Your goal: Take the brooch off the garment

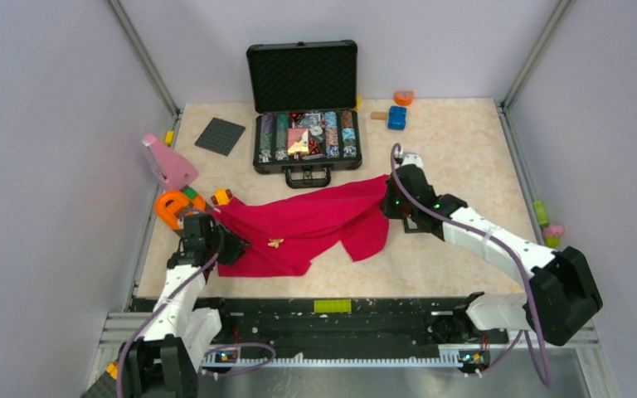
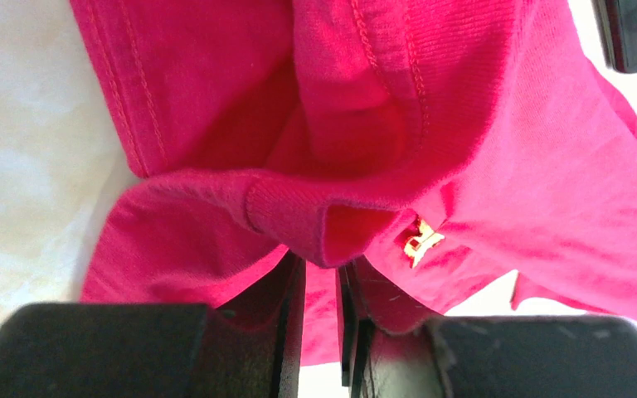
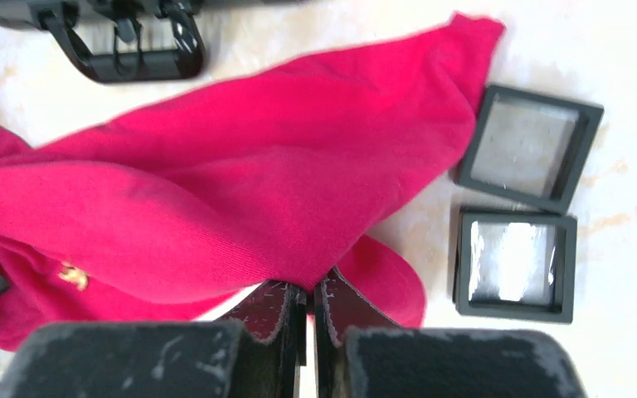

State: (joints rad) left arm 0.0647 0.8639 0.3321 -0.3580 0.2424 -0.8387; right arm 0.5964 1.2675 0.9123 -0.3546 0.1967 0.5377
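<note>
Now left pincer [image 2: 322,282] and right pincer [image 3: 309,292] clench the garment [image 1: 315,217]; next, likely, they shift it together.

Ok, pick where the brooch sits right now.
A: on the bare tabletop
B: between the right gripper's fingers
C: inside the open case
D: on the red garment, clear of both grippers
D: the brooch glints gold on the red garment, just beside the left gripper and not between its fingers.

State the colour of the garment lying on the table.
The garment is pinkish red, clearest in the right wrist view.
</note>
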